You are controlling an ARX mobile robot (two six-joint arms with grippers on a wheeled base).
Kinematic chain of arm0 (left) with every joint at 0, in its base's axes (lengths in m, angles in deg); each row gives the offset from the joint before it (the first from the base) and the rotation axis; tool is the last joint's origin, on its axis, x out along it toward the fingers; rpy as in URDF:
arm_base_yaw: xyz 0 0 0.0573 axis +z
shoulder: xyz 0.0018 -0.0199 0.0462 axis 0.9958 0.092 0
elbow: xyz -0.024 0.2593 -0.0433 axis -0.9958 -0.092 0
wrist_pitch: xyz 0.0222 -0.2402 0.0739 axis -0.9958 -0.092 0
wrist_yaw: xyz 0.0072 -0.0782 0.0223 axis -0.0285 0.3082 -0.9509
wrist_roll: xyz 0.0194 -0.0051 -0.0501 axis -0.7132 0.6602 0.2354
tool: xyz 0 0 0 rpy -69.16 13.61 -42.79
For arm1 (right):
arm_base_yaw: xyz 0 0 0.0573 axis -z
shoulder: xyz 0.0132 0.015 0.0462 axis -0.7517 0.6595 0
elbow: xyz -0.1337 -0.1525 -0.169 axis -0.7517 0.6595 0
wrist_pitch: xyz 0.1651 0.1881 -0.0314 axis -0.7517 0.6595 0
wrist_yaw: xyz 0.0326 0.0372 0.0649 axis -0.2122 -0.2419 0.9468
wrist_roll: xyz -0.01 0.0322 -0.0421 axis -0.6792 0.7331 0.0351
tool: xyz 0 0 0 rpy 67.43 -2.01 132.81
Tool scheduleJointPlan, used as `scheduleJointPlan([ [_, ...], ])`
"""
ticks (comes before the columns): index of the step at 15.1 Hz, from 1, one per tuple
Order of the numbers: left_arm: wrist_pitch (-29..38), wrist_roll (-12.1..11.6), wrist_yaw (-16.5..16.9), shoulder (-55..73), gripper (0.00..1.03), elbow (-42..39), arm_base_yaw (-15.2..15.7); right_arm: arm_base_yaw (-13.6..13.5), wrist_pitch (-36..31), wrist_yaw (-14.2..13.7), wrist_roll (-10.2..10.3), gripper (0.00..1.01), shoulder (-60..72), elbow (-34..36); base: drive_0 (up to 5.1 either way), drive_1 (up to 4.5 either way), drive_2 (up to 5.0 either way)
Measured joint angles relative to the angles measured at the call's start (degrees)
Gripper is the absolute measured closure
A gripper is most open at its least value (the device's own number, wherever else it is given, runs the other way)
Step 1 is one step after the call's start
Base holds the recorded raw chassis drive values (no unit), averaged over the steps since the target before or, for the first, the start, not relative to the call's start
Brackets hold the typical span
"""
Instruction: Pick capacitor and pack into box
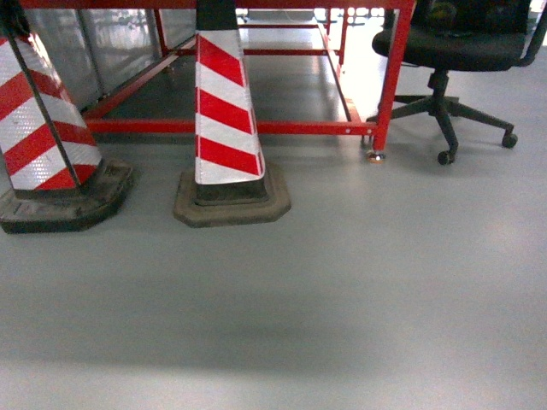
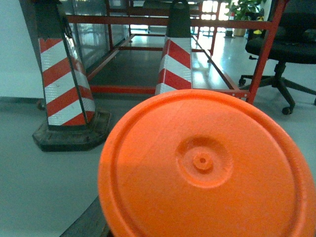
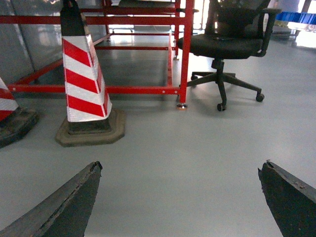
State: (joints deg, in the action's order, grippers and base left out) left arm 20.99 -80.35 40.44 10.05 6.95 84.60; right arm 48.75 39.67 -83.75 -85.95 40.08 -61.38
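Neither the capacitor nor the box shows in any of the 3 views, so where they lie cannot be told; the robot faces bare grey floor [image 1: 342,290].

Right pincer [image 3: 180,197]: spread wide, its 2 dark fingers [image 3: 64,207] at the lower corners of its wrist view with nothing between them but floor. Ahead of it and to its left stands a red-and-white cone [image 3: 84,84] on a dark base; straight ahead is a red frame [image 3: 186,49], and beyond that, to the right, a black office chair [image 3: 227,44].

Left pincer: mostly hidden, with one dark finger partly seen at the disc's lower left edge. Its wrist view is filled low and right by an orange disc [image 2: 207,168] with a raised hub at the middle, very close to the lens. Whether the left pincer is pinching the disc, spread or pressed together I cannot tell. Past the disc stand 2 cones, 1 to the left [image 2: 64,84] and 1 ahead [image 2: 175,59].

Risks, as I judge them: with no target in sight, any reach now would be blind. Driving forward could knock over the near cones or strike the frame's leg. The disc blocks most of the left camera, so that arm would be aimed poorly at a small part. The task looks not yet begun.
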Motion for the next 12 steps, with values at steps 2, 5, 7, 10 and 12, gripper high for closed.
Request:
scheduleJointPlan([
  [2, -0.07, 0.0, 0.04, 0.0, 0.59, 0.0, 0.0, 0.0, 0.35, 0.02, 0.0, 0.03, 0.0, 0.0, -5.0, 2.36, 2.4],
  [5, -0.13, 0.0, -0.33, 0.0, 0.59, 0.0, 0.0, 0.0, -0.02, 0.28, 0.0, 0.03, 0.0, 0.0, -1.7, 0.79, 0.8],
  [7, -0.13, 0.0, -0.11, 0.0, 0.59, 0.0, 0.0, 0.0, 0.02, 0.22, 0.0, 0.03, 0.0, 0.0, 0.0, 0.0, 0.0],
  [10, -0.02, 0.0, -0.02, 0.0, 0.59, 0.0, 0.0, 0.0, 0.26, 0.13, 0.0, 0.03, 0.0, 0.0, 0.0, 0.0, 0.0],
  [12, -0.04, 0.0, -0.02, 0.0, 0.59, 0.0, 0.0, 0.0, 0.28, 0.13, 0.0, 0.03, 0.0, 0.0, 0.0, 2.09, -2.1],
])
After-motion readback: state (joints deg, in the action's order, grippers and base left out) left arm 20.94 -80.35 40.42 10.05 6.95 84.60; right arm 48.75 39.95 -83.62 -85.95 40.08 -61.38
